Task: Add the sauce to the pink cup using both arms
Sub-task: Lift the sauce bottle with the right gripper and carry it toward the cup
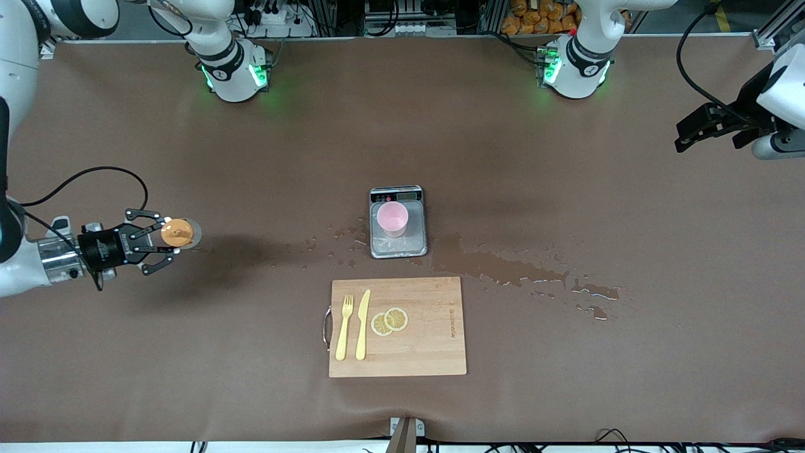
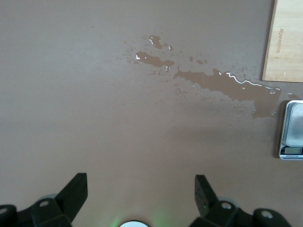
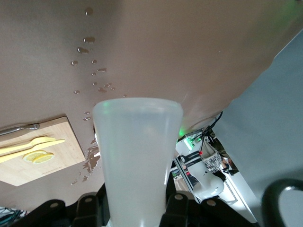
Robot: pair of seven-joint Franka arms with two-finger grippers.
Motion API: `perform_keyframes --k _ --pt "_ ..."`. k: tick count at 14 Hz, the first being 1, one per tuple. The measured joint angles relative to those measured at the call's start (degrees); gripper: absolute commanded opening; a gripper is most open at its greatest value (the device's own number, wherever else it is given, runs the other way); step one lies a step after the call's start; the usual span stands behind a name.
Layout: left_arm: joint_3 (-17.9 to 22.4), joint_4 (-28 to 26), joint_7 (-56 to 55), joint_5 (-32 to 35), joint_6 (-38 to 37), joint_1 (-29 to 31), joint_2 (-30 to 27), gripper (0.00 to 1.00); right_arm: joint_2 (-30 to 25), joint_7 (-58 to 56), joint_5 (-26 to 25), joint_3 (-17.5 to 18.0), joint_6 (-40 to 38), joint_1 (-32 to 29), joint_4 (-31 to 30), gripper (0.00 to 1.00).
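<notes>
Right gripper (image 1: 165, 242) clamped on sauce (image 1: 180, 233), aloft toward right arm's end of table; pink cup (image 1: 392, 219) on scale (image 1: 397, 222), well apart from it; left gripper (image 2: 140, 190) waits, fingers apart, empty. Step: carry phase; next: bring nozzle over cup, tip, squeeze.

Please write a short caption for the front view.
Right gripper holds the sauce; pink cup waits on the scale.

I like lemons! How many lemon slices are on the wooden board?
2. Both lemon slices lie on the wooden board, overlapping each other beside the yellow knife: one sits slightly farther from the front camera, the other closer to the knife. None seems hidden.
</notes>
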Motion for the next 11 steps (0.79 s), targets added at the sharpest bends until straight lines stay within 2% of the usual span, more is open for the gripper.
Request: perform_keyframes --k 11 --pt "-0.6 0.0 -1.6 -1.3 0.0 -0.6 0.3 1.0 -1.9 21.3 -5.0 -0.2 4.3 12.5 5.0 0.39"
